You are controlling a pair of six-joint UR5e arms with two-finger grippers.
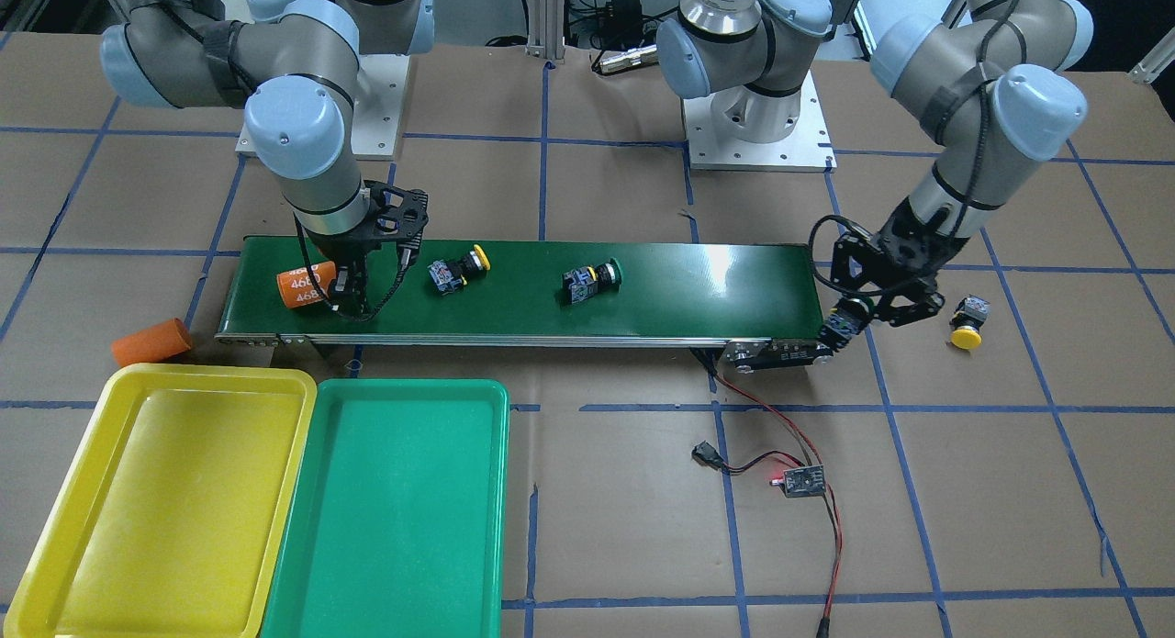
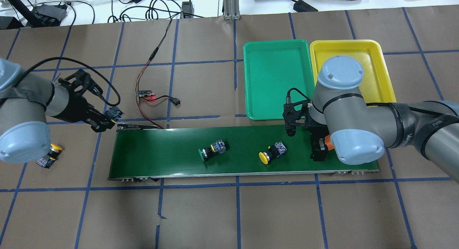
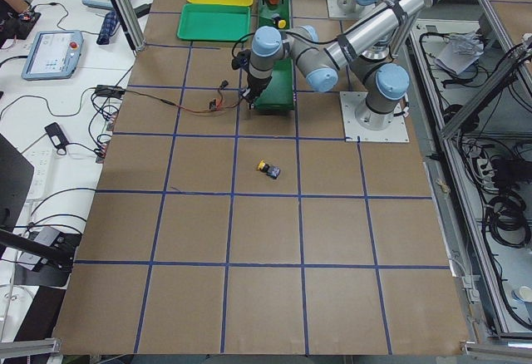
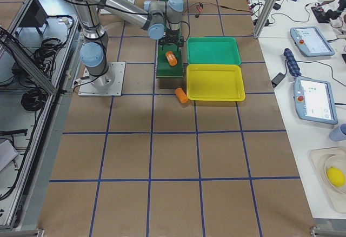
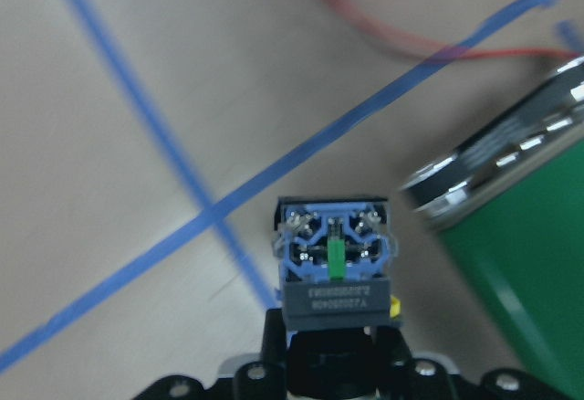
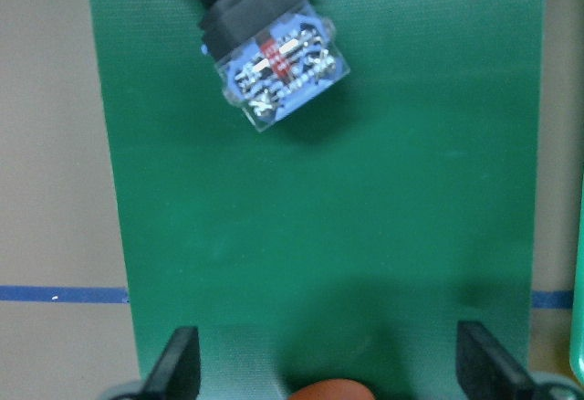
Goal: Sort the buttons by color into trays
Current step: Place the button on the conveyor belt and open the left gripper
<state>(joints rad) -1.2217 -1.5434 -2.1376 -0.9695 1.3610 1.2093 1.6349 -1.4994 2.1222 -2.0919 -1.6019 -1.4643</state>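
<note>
My left gripper (image 2: 107,119) is shut on a button (image 5: 333,268) off the belt's end; its cap is hidden. A yellow button (image 1: 459,269) and a green button (image 1: 592,280) lie on the belt. Another yellow button (image 1: 967,322) lies on the table beyond my left gripper. My right gripper (image 6: 330,363) is open low over the belt, with an orange cylinder (image 1: 303,286) beside its fingers; the yellow button (image 6: 269,62) lies ahead of it. The yellow tray (image 1: 156,491) and green tray (image 1: 395,509) sit side by side, both empty.
The dark-green conveyor belt (image 1: 716,289) runs across the table's middle. A second orange cylinder (image 1: 151,341) lies on the table beside the yellow tray's corner. A small circuit board with red and black wires (image 1: 800,480) lies near the belt's end.
</note>
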